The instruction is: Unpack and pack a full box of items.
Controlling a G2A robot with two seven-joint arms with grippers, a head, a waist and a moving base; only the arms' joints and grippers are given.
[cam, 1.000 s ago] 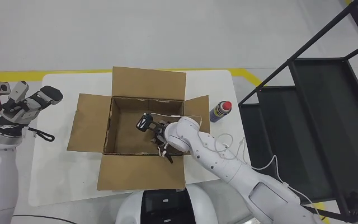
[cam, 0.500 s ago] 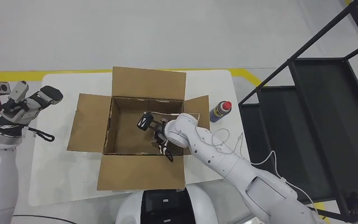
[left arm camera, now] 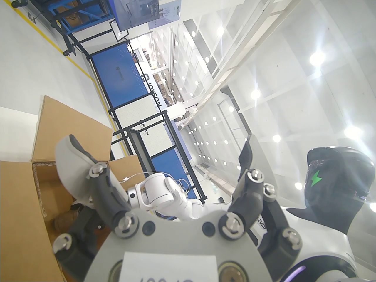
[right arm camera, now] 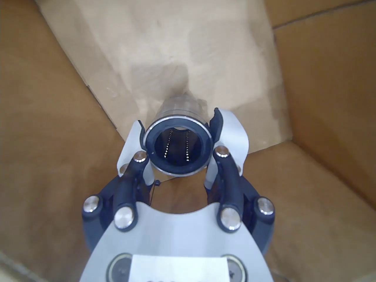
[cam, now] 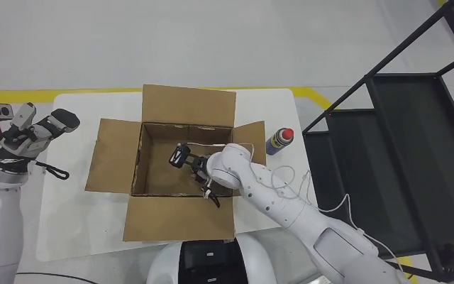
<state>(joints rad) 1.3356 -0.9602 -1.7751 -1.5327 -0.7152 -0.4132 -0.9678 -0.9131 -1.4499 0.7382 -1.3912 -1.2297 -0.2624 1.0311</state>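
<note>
right gripper (right arm camera: 178, 124) clamped on a short steel cylinder with a black ringed end (right arm camera: 179, 145), one finger on each side of the barrel, bore facing the wrist camera. held low inside the open brown cardboard box (cam: 188, 106), centre of the top view, near its bare floor; contact unclear. grip suits either setting down or lifting out. left gripper (left arm camera: 158, 162) spread wide, holding nothing, parked at far left edge, well apart from the box. blue spray can with a red cap (cam: 279, 139) stands on the white table (cam: 78, 213) right of the box, probably unpacked.
</note>
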